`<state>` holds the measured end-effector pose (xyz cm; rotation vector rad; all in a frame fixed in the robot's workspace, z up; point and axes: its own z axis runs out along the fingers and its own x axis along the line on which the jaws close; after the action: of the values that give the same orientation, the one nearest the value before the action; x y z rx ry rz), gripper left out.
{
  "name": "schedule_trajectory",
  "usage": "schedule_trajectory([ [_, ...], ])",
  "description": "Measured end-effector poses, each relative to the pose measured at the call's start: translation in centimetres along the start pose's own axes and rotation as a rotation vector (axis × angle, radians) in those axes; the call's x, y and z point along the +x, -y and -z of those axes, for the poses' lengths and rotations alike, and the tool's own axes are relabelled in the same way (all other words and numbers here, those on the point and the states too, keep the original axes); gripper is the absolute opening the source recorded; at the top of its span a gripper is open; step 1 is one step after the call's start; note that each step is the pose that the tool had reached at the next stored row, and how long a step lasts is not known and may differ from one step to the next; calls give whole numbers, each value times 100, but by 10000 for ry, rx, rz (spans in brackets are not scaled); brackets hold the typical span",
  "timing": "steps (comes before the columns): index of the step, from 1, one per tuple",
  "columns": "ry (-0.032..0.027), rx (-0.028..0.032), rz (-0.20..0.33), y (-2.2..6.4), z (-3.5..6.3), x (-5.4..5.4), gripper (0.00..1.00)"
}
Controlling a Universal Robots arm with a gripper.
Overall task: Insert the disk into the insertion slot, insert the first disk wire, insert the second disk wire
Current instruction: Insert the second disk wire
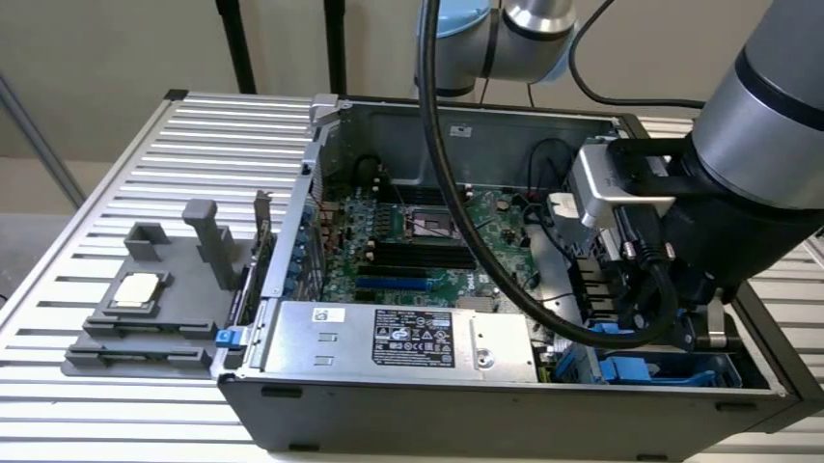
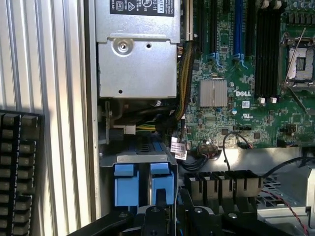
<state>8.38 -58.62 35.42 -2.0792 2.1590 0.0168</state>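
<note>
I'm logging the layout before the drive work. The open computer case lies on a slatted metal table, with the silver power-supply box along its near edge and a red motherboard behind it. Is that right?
Not quite: the motherboard is green, not red, as the exterior view shows. The rest holds: the open computer case lies on the slatted metal table, with the silver power-supply box along its near edge.

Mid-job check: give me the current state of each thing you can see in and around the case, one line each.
Computer case: side panel off, interior exposed.
Insertion slot: blue tabs showing at its mouth; whether the disk is seated I cannot tell.
Gripper: down over the drive cage end of the case.
Power supply: mounted in the case.
CPU socket: uncovered, retention lever visible.
Grey fixture: on the slatted table, outside the case.
</note>
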Motion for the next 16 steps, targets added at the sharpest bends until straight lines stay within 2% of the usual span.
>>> schedule_trajectory([
  [5,-64,-32,1,89,155,-70,25],
  [8,-90,-86,-2,187,234,-91,25],
  [10,-118,-147,-7,255,265,-97,25],
  [14,-229,-246,-7,361,262,-107,25],
  [16,-316,-309,-7,407,256,-112,27],
])
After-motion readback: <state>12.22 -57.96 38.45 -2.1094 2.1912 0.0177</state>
